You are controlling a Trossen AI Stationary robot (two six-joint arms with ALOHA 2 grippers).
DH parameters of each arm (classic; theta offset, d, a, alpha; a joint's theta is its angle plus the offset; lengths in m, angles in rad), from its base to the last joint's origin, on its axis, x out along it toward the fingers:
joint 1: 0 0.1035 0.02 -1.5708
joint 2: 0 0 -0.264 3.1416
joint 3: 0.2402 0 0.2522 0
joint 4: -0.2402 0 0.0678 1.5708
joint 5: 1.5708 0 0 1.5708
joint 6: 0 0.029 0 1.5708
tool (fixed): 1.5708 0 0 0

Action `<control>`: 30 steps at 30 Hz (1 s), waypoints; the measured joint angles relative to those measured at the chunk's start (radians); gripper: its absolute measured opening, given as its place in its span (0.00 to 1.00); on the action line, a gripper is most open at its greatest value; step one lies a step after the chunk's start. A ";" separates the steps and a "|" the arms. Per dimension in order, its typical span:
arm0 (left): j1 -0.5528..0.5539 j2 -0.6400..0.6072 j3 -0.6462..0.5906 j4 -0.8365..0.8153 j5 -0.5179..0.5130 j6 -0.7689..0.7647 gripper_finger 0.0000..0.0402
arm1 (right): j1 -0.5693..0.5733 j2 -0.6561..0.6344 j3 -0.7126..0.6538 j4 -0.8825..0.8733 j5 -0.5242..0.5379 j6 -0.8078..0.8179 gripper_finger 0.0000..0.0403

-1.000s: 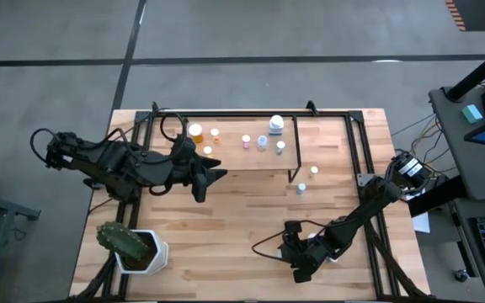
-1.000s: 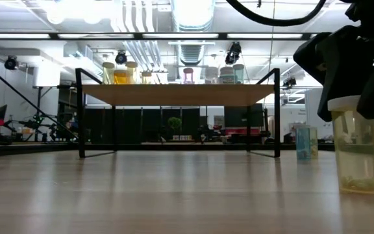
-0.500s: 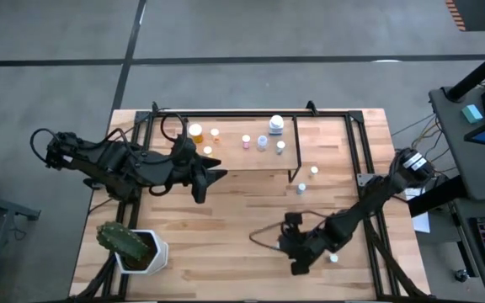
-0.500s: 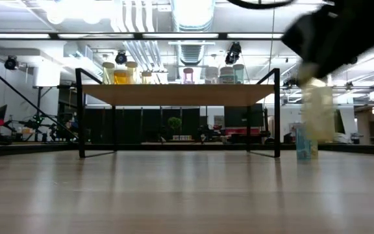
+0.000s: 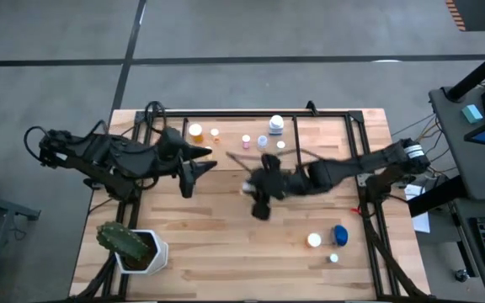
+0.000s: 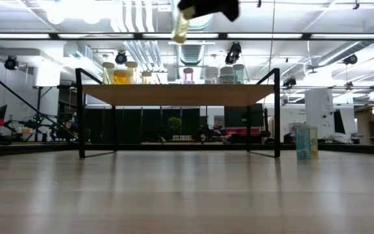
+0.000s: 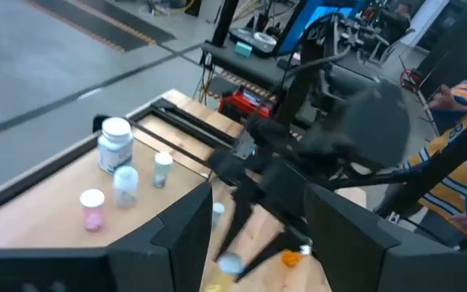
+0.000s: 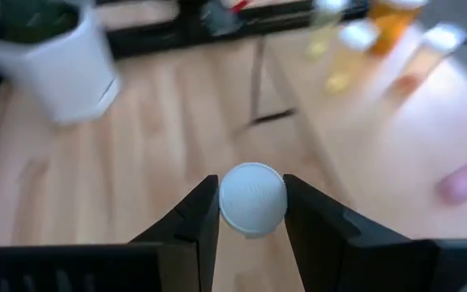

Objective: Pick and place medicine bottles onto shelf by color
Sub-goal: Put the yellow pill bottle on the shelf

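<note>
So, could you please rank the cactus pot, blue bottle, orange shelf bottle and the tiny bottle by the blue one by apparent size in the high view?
1. cactus pot
2. blue bottle and orange bottle: these look alike, and the orange one stands higher, nearer the camera, so I won't rank them
3. tiny bottle

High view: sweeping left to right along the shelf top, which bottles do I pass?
Orange bottle → small orange bottle → pink bottle → wide white-capped bottle. The ones next to the right arm overlap, so I left them out.

I see a pale planked wood bench [image 5: 226,227], semi-matt; on it a light-wood shelf [image 6: 180,95] with thin black metal legs; translucent plastic bottle [image 6: 182,27], finely textured white cap [image 8: 252,199].
</note>
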 joint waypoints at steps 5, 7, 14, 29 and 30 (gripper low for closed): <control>0.000 -0.043 0.000 0.000 -0.024 0.049 0.45 | -0.128 0.083 0.132 -0.075 0.001 0.044 0.28; 0.000 -0.053 0.000 0.000 -0.027 0.069 0.45 | -0.169 0.118 0.173 -0.123 0.001 0.063 0.28; 0.000 -0.076 -0.001 0.000 -0.033 0.117 0.45 | -0.230 0.209 0.292 -0.209 0.000 0.066 0.28; 0.000 -0.093 -0.012 0.000 -0.040 0.155 0.45 | -0.238 0.324 0.403 -0.282 0.001 0.066 0.28; 0.000 -0.094 -0.012 0.000 -0.040 0.155 0.45 | -0.239 0.325 0.403 -0.283 0.001 0.068 0.29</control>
